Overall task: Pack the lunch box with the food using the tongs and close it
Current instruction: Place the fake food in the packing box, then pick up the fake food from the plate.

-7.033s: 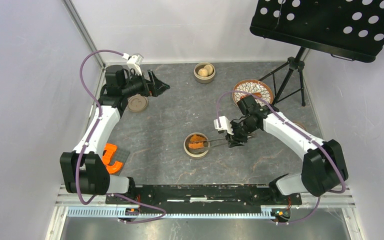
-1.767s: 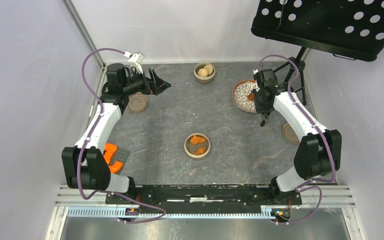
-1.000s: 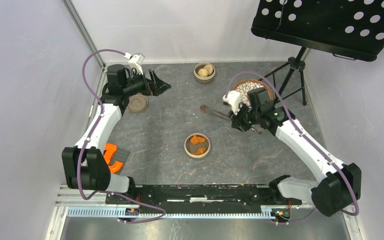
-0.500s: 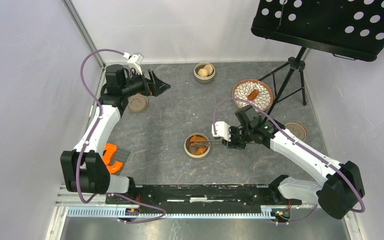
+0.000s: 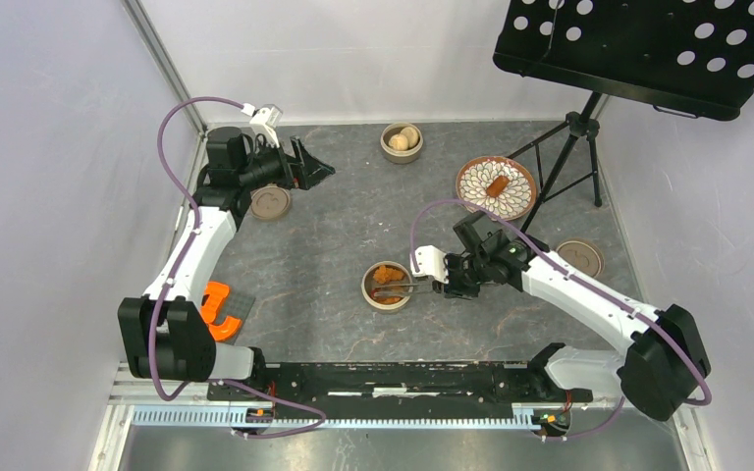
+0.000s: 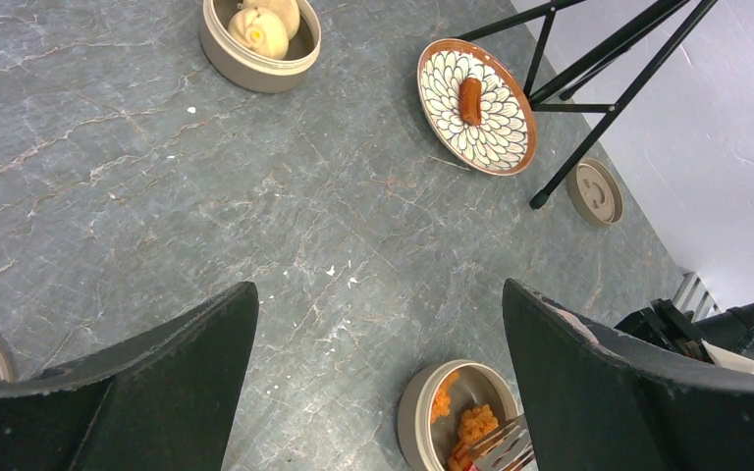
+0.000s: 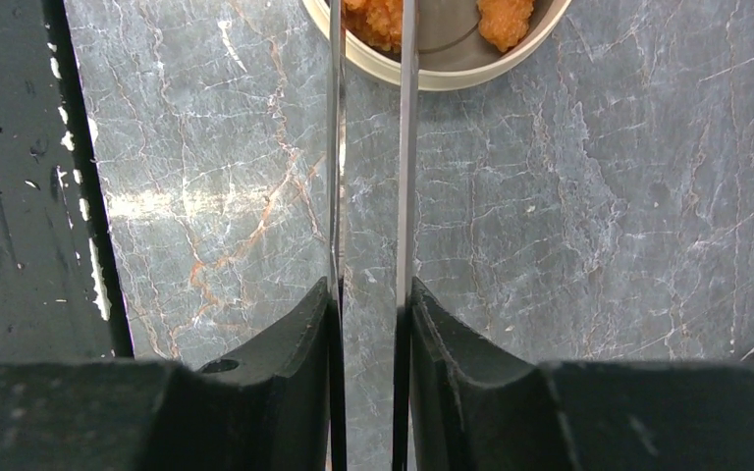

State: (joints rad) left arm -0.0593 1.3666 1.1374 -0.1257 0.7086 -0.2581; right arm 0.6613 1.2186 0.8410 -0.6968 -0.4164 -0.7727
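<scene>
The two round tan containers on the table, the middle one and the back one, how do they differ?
The middle container holds orange crumbed chunks; the back container holds pale buns. The tongs reach into the middle container; nothing reaches the back container. Both are round, tan and lidless.

Left arm stretched toward 1 o'clock; left gripper [image 5: 309,165] spread wide, pointing to 3 o'clock. Right arm reached toward 10 o'clock; right gripper [image 5: 449,284] pinched the tongs [image 7: 407,147], pointing to 9 o'clock.
</scene>
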